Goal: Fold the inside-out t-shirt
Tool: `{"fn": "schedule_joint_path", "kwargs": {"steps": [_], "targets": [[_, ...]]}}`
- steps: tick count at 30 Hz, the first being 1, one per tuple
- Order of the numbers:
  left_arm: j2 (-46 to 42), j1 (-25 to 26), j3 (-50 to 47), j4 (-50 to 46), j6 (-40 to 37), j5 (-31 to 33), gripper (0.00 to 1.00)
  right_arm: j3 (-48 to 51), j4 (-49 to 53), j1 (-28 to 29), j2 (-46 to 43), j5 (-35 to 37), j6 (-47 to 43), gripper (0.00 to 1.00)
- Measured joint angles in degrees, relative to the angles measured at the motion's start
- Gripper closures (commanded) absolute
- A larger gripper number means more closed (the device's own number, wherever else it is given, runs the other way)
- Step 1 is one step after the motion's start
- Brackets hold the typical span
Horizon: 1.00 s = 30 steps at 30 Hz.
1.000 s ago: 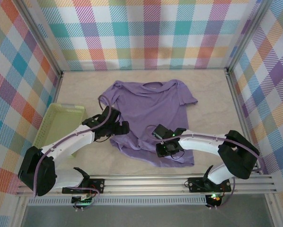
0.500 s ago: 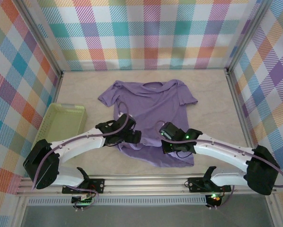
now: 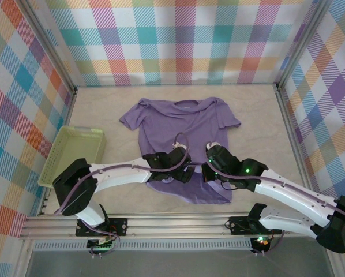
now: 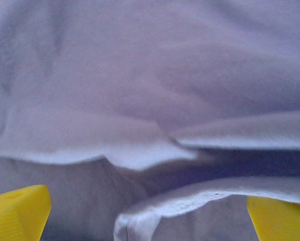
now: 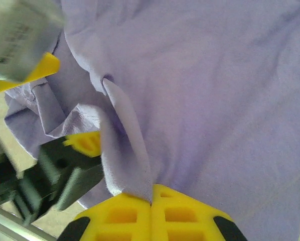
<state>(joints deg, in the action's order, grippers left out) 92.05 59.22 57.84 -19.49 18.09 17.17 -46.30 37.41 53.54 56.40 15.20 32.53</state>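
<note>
The inside-out t-shirt [image 3: 187, 127] lies lavender and wrinkled on the table's middle, collar toward the far wall, its lower part bunched. My right gripper [image 3: 212, 166] is over the lower middle of the shirt. In the right wrist view it [image 5: 151, 200] is shut, pinching a raised ridge of fabric [image 5: 125, 140]. My left gripper [image 3: 183, 168] is right beside it on the left, open. In the left wrist view its yellow fingertips [image 4: 17, 213] stand wide apart, with a folded hem edge [image 4: 190, 197] between them, not gripped.
A pale green basket [image 3: 74, 151] sits at the table's left edge. Bare marbled table [image 3: 259, 121] lies to the right of the shirt. Plaid walls close in three sides. An aluminium rail [image 3: 178, 222] runs along the near edge.
My right gripper has closed on the shirt's fabric and moved slightly away from the near edge. My left arm has swept right along the hem to end beside it. The lower hem has bunched up.
</note>
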Motion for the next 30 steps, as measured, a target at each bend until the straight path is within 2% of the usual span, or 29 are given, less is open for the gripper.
{"fn": "schedule_joint_path", "kwargs": {"steps": [2, 5, 8, 12, 13, 16, 19, 24, 28, 30], "targets": [[2.2, 0.0, 1.4, 0.3, -0.2, 0.7, 0.09, 0.0, 0.0, -0.3, -0.9, 0.0, 0.0, 1.0], [4.6, 0.0, 3.2, 0.6, -0.8, 1.6, 0.28, 0.0, 0.0, -0.9, -2.0, 0.0, 0.0, 1.0], [5.6, 0.0, 4.6, 0.6, -0.9, 2.9, 0.63, 0.5, -0.3, -1.5, -2.7, 0.0, 0.1, 1.0], [5.9, -0.1, 7.4, 0.1, -1.3, 3.5, 0.96, 2.5, -0.7, -2.2, -3.6, 0.7, 0.6, 1.0], [5.9, -0.1, 8.2, 0.0, -1.5, 3.5, 1.0, 3.3, -0.9, -2.2, -3.9, 0.9, 0.7, 0.97], [5.8, -0.3, 9.6, 0.0, -1.9, 3.0, 1.0, 5.9, -2.7, -2.3, -5.1, 1.6, 1.6, 0.76], [5.1, -1.3, 9.7, -0.3, -1.9, 1.1, 1.0, 10.0, -6.8, -1.3, -7.1, 1.9, 1.5, 0.64], [3.0, -3.6, 11.4, -3.1, -2.2, -0.7, 1.0, 15.5, -15.7, 9.6, -6.8, 4.0, 0.1, 0.56], [0.7, -4.9, 12.7, -4.0, -2.8, -1.9, 1.0, 16.7, -24.5, 17.8, 0.4, 5.1, -1.2, 0.54], [-0.2, -5.2, 13.4, -4.6, -3.0, -2.5, 1.0, 16.8, -28.6, 19.6, 4.6, 5.3, -1.7, 0.55]]}}
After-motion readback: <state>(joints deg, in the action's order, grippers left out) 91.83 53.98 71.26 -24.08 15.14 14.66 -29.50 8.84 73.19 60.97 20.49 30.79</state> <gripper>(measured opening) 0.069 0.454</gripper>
